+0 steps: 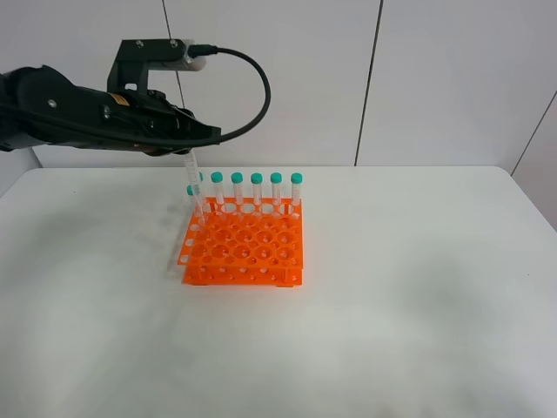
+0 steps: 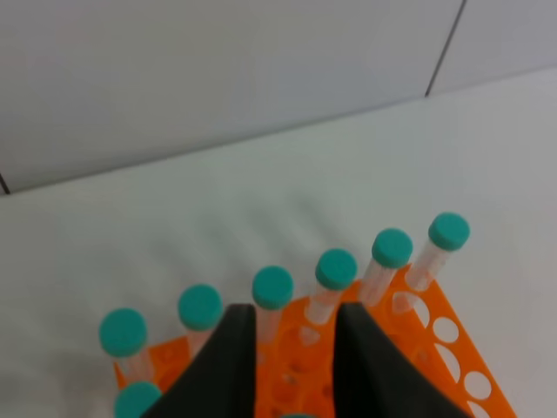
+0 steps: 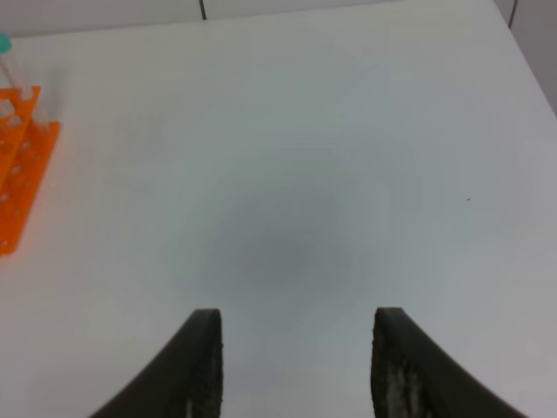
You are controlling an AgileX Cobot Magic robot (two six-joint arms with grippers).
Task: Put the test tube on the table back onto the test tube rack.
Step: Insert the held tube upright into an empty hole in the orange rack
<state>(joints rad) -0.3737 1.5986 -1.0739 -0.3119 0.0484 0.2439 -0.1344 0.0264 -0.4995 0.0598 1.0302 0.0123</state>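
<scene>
Test tube (image 1: 197, 187): held above the back-left part of the rack, tilted, with the top hidden in the end effector and the tapered tip down at the grid of holes; whether the tip has entered a hole cannot be told.
Left end effector (image 2: 296, 315): closed on the test tube, which hangs from it over the rack's 10 o'clock corner; in the left wrist view a sliver of teal cap is seen at the frame edge between the two dark fingers (image 2: 228, 370).
Left arm: seen in the exterior high view reaching in from 9 o'clock, with a black cable (image 1: 258, 91) looped off its camera mount.
Test tube rack (image 1: 244, 254): bright orange, set on the desk a little toward 9 o'clock of the desk's middle; most of its holes are unfilled.
Other capped tubes (image 1: 257, 188): seven teal caps are counted in the left wrist view; six stand upright in a row along the rack's 12 o'clock edge, and one stands just in front of that row at the 9 o'clock end.
Right end effector (image 3: 296, 324): wide open, with nothing between its fingers (image 3: 202, 370), held over bare desk; it is outside the exterior high view.
Desk (image 1: 418, 305): plain white; only the rack is seen resting on it.
</scene>
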